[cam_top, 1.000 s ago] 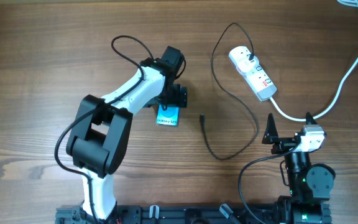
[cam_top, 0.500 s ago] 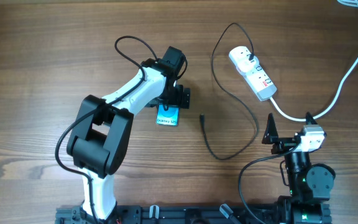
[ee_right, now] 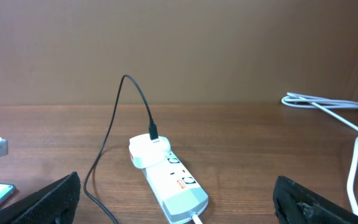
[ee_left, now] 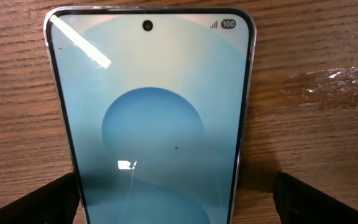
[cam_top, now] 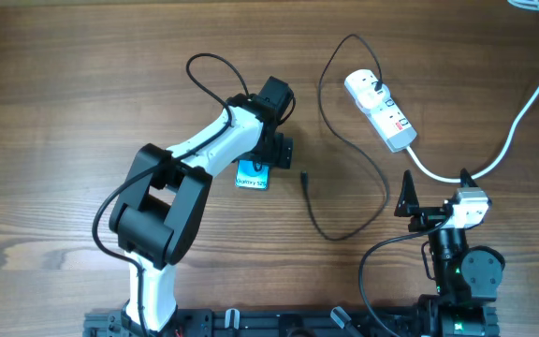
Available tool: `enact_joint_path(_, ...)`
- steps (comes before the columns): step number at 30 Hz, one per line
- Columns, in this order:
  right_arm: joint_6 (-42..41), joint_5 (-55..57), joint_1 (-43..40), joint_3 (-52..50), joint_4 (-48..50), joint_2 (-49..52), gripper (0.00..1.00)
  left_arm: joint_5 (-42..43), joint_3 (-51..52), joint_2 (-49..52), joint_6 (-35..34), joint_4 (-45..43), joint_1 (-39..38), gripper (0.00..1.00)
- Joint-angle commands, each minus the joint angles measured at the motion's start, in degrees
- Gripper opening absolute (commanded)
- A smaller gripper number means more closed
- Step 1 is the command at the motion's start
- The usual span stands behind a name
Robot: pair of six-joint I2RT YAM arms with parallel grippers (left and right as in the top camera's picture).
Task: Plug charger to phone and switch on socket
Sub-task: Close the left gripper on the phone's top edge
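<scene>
Left gripper point(ee_left: 173, 186): jaws wide, gripping nothing. Right gripper point(ee_right: 176, 180): likewise, at the near edge. The white oblong power strip point(cam_top: 382, 110) lies toward the far right corner. The flat turquoise-screened phone point(ee_left: 154, 118) lies mid-counter between the left fingers. Risk: off-centre closing skews it. The overhead view shows the thin black charger cable point(cam_top: 385, 192), its tip just right of the phone.

My phone point(ee_left: 151, 124) shows a pale cyan screen with a deeper blue disc in its middle, a black camera dot and a small grey "100" badge along its top, all inside a thin silvery rim. My left claw point(ee_left: 176, 202) has black fingers point(ee_left: 48, 199) either side of the phone. Under the phone the table point(cam_top: 64, 94) is brown wood with darker streaked grain, and right of the phone are the black charger point(cam_top: 305, 180), the white socket point(cam_top: 382, 110) with small red marks, and a white cord point(ee_right: 322, 103).
</scene>
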State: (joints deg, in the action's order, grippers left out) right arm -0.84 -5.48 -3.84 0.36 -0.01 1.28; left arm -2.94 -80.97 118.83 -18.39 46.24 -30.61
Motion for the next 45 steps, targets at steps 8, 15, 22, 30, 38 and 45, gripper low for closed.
enact_joint_path(8,-0.7,0.76,0.13,-0.07,0.15,-0.09,1.0,-1.66,0.5,2.95,-0.46,-1.49,2.32,1.0)
enact_joint_path(15,-0.68,0.76,0.13,-0.07,0.15,-0.09,1.0,-0.52,0.5,2.95,-0.02,-0.22,1.86,1.0)
enact_joint_path(22,-0.7,0.76,0.13,-0.07,0.15,-0.09,1.0,-0.55,0.5,2.97,-0.02,1.33,0.87,0.99)
enact_joint_path(30,-0.72,0.76,0.13,-0.07,0.15,-0.09,1.0,-0.59,0.5,2.97,-0.02,1.49,0.87,0.95)
enact_joint_path(38,-0.7,0.76,0.13,-0.07,0.15,-0.09,1.0,-0.59,0.5,2.97,-0.02,1.07,0.87,0.89)
enact_joint_path(45,-0.68,0.76,0.13,-0.07,0.15,-0.09,1.0,-0.59,0.5,2.97,-0.02,0.92,0.87,0.8)
